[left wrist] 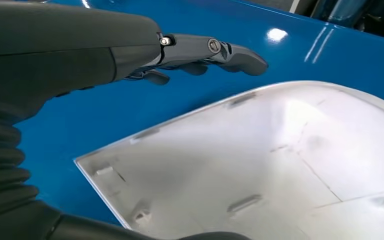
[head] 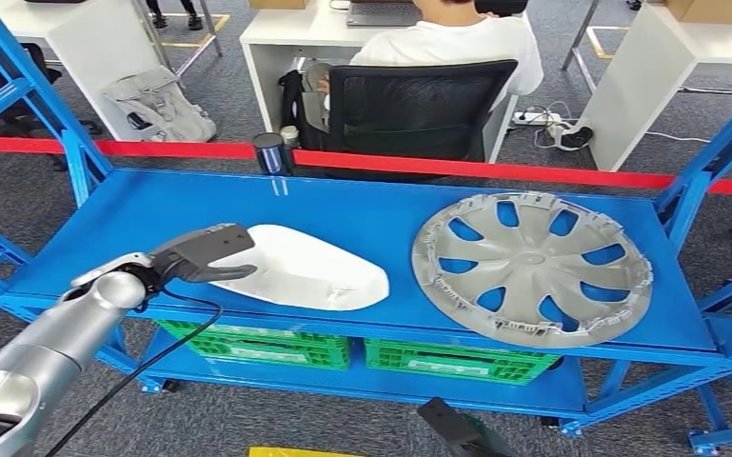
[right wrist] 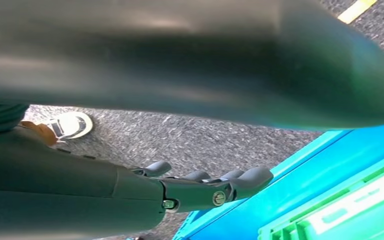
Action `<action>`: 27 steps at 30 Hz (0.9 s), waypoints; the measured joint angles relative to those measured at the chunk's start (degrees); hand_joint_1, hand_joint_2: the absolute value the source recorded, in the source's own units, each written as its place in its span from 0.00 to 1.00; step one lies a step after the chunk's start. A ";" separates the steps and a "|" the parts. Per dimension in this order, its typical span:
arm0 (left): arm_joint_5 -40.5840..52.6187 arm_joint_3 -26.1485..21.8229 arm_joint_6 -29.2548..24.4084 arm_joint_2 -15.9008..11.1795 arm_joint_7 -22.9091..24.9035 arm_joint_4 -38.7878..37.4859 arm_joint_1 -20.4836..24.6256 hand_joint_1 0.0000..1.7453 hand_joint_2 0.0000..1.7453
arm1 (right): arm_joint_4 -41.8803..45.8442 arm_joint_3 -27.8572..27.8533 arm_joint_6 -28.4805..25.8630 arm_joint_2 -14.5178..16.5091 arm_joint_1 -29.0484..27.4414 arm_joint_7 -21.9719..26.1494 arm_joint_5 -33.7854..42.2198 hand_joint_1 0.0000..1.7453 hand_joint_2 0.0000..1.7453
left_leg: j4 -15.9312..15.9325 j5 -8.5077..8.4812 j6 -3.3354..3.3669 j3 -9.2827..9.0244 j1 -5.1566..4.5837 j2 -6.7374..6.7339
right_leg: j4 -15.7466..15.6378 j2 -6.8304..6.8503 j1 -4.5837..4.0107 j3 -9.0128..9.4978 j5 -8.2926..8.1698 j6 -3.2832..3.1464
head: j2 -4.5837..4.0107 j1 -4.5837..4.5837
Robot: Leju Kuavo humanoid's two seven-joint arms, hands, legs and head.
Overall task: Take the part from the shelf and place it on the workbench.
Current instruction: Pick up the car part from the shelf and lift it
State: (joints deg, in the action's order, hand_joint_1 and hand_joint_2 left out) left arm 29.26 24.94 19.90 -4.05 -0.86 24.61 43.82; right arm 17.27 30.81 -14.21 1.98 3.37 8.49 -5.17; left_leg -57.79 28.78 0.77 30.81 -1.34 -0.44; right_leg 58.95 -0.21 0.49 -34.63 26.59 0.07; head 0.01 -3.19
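A white, shell-shaped plastic part (head: 309, 269) lies on the blue shelf (head: 343, 205), left of centre near the front edge. My left hand (head: 205, 252) is at the part's left end with its fingers stretched out over that end. In the left wrist view the fingers (left wrist: 214, 52) hover above the blue surface on one side of the part (left wrist: 259, 165). The thumb (left wrist: 199, 235) lies on the other side, and nothing is gripped. My right hand (right wrist: 204, 187) hangs low beside the shelf frame, fingers loosely extended and holding nothing.
A large silver hubcap (head: 531, 265) lies on the shelf's right half. Two green crates (head: 257, 345) (head: 457, 362) sit on the lower level. A dark cylinder (head: 271, 152) stands at the far edge. Beyond it run red barrier tape (head: 495, 169) and a seated person's chair (head: 419, 105).
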 joint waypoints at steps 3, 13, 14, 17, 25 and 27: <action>-0.25 0.67 0.32 0.27 -0.14 -0.15 0.00 0.01 1.00 | 0.00 0.20 -0.15 -0.11 0.01 -0.01 0.05 0.00 0.00 | 0.00 0.00 0.00 0.00 0.00 -0.01 | 0.00 0.00 0.00 0.00 0.00 0.00 | 0.01 0.01; -0.26 3.21 0.87 0.67 -0.19 -0.71 -0.10 0.54 1.00 | 0.00 0.65 -0.84 -0.17 -0.01 -0.05 0.31 0.00 0.00 | 0.00 0.00 0.00 0.00 0.00 -0.01 | 0.00 0.00 0.00 0.00 0.00 0.00 | -0.01 0.00; -0.17 3.33 0.88 0.68 -0.19 -0.75 -0.12 0.75 1.00 | 0.00 0.69 -0.93 -0.17 -0.02 -0.05 0.33 0.00 0.00 | 0.00 0.00 0.00 0.00 0.00 -0.01 | 0.00 0.00 0.00 0.00 0.00 0.00 | 0.00 0.00; 0.15 3.75 0.85 0.68 -0.07 -0.85 -0.27 1.00 1.00 | 0.00 0.75 -1.46 -0.17 -0.03 -0.03 0.57 0.00 0.00 | 0.00 0.00 0.00 0.00 0.00 -0.01 | 0.00 0.00 0.00 0.00 0.00 0.00 | 0.01 0.01; 0.62 5.41 -0.57 0.63 0.08 -1.23 -1.24 1.00 1.00 | 0.00 0.75 -2.23 -0.24 -0.24 0.02 1.49 0.00 0.00 | 0.00 0.00 0.00 0.01 0.00 0.00 | -0.01 0.00 0.00 0.00 0.00 0.00 | -0.01 0.01; 0.57 5.56 -1.03 0.59 0.10 -1.25 -1.31 1.00 1.00 | 0.00 0.75 -2.42 -0.30 -0.30 0.06 1.52 0.00 0.00 | 0.00 0.00 0.00 0.01 0.00 0.00 | -0.01 0.00 0.00 0.00 0.00 0.00 | -0.01 0.00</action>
State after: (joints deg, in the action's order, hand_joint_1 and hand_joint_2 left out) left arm 29.83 30.51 18.87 -3.46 -0.76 23.37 42.51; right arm 17.27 31.56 -16.63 1.68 3.08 8.55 -3.65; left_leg -57.79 28.78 0.77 30.82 -1.34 -0.45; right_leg 58.94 -0.20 0.49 -34.63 26.59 0.07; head 0.00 -3.19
